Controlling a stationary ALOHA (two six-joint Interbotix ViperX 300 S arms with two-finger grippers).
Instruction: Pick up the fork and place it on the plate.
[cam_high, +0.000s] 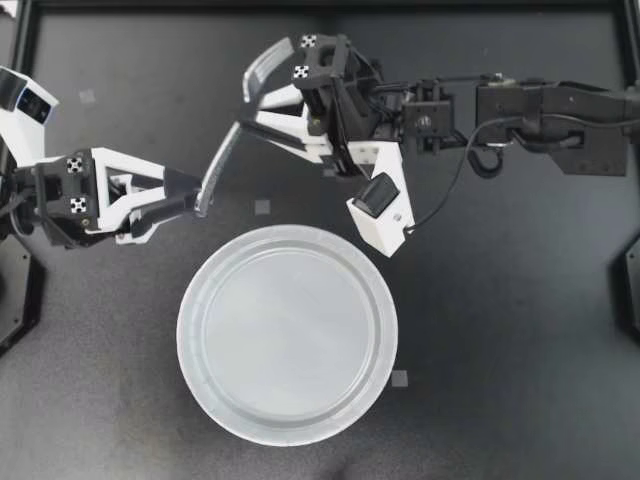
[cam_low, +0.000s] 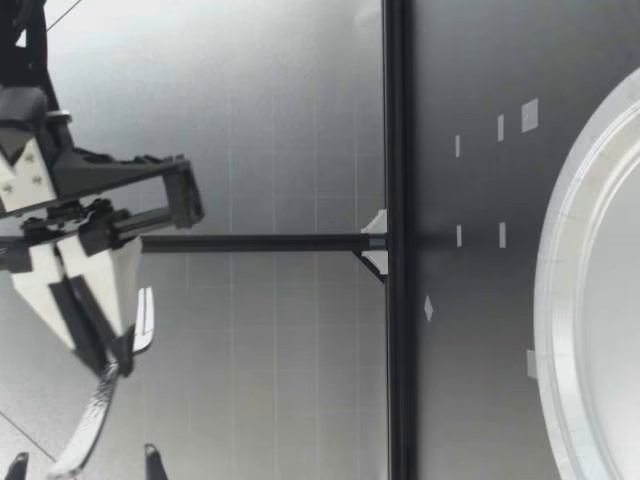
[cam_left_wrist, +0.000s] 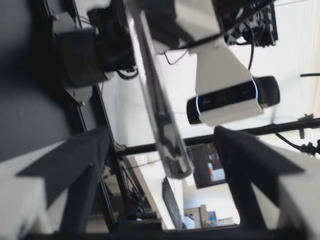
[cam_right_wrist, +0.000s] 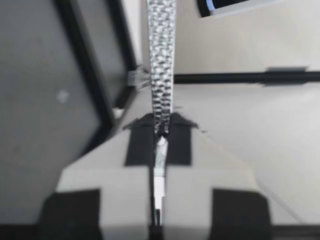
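A shiny metal fork (cam_high: 222, 160) hangs in the air above the table, past the far rim of the round pale plate (cam_high: 290, 340). My right gripper (cam_high: 255, 112) is shut on it near the head end; the right wrist view shows the textured handle (cam_right_wrist: 161, 60) pinched between its pads (cam_right_wrist: 159, 132). My left gripper (cam_high: 195, 193) stands open around the handle's free end. In the left wrist view the fork (cam_left_wrist: 162, 115) runs between both dark fingers (cam_left_wrist: 85, 165) without touching either. In the low view the fork (cam_low: 90, 425) slopes down from my right gripper (cam_low: 120, 360), well above the plate (cam_low: 560, 300).
A black frame rail (cam_high: 320, 5) borders the dark table at the back and sides. Small pale tape marks (cam_high: 262, 207) dot the surface. My right arm's wrist camera housing (cam_high: 380, 205) hangs over the plate's far right rim.
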